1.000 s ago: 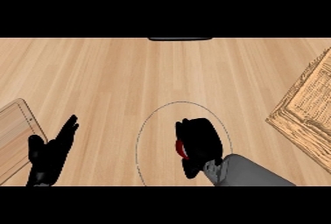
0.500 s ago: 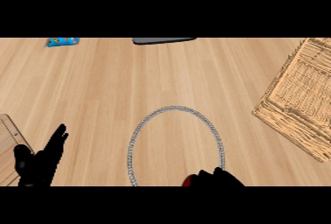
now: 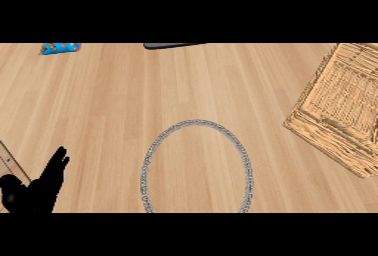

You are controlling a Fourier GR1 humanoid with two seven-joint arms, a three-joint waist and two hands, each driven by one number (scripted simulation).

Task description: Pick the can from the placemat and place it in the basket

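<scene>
Pale wood-grain counter [image 3: 111,100], grey speckled-rim placemat [image 3: 196,121], tan woven basket [image 3: 331,139], black left hand [image 3: 35,192]

The bench [image 3: 111,100] fills the whole view. Its top is pale, warm wood laid in long planks, with seams and grain running from the near edge to the far one. The tone shifts a little from plank to plank, some honey-coloured and some lighter. Light falls evenly across the wood. At the far edge lies a flat dark slab [image 3: 173,45], cut off by the view's top, with a small blue item [image 3: 60,48] to its left. A board's corner [image 3: 6,162] shows at the left edge.
</scene>
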